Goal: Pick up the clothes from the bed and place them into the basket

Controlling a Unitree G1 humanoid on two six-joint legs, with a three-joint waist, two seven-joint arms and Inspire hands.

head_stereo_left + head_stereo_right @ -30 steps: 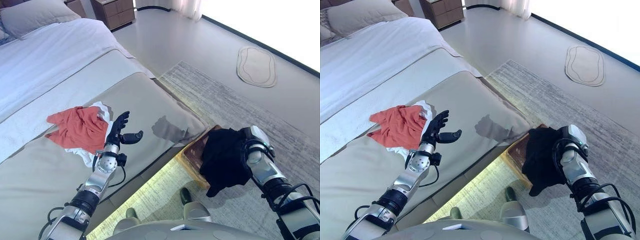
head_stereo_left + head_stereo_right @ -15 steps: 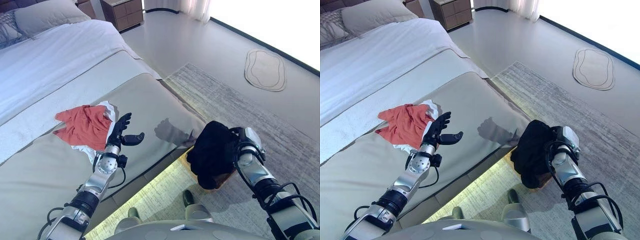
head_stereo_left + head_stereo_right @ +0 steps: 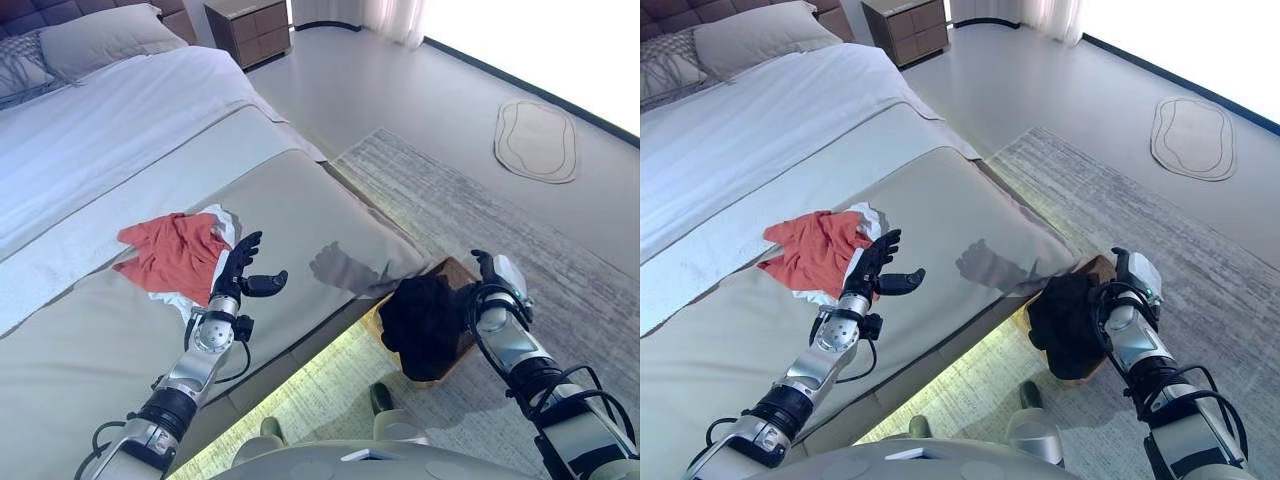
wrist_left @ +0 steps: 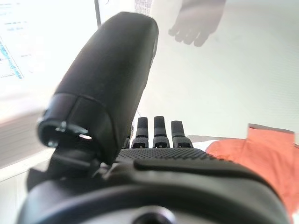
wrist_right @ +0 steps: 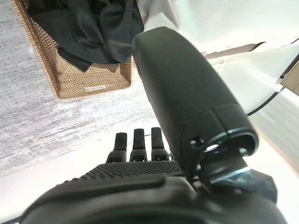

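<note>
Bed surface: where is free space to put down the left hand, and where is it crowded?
Free: the beige cover between the left hand and the bed's foot edge. Crowded: beside the hand, where the orange garment lies over white cloth.

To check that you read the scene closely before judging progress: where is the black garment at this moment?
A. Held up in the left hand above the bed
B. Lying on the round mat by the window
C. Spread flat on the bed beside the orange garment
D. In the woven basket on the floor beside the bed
D: the black garment lies in the woven basket beside the bed, with the right hand open above it.
</note>
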